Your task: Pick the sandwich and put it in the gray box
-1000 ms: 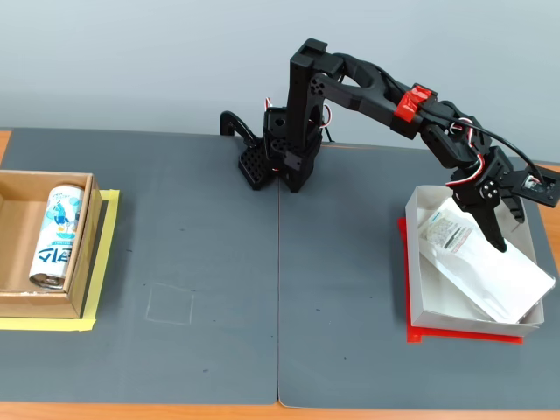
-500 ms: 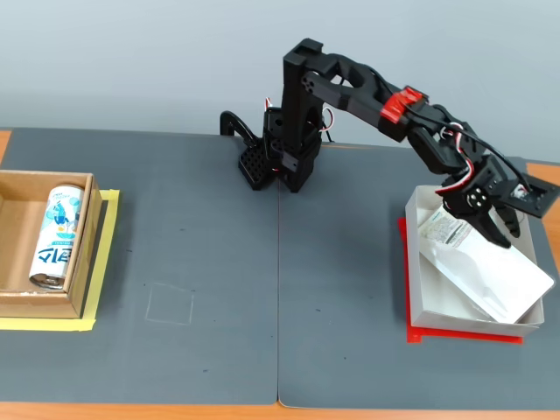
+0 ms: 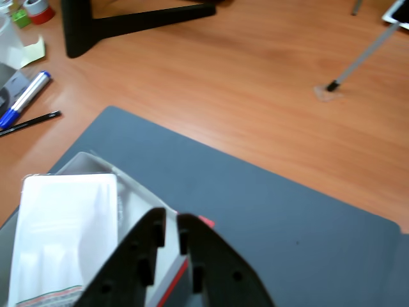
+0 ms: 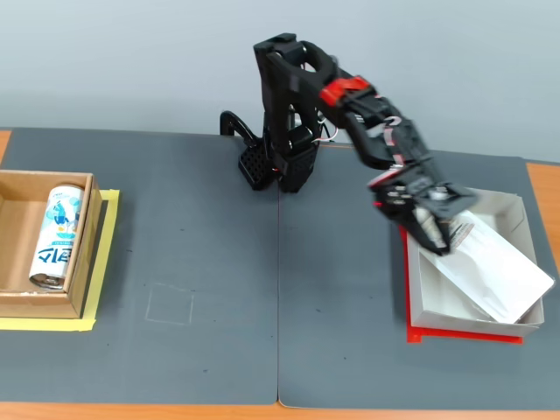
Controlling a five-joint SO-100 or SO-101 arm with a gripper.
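Sandwich [image 4: 492,271] laid slantwise in box [image 4: 516,210]
Its long axis runs down-right from the gripper [image 4: 440,236]; jaws are seen nearly closed, gripping nothing.

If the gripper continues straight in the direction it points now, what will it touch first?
Most likely the mat or table beyond the gray box. The gripper points out over the box's edge from just above the package's near end, though the exact depth is unclear.

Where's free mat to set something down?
Free: the dark mat between the brown box with the can and the gray box. Crowded: the gray box, holding the sandwich with the pincer over it.
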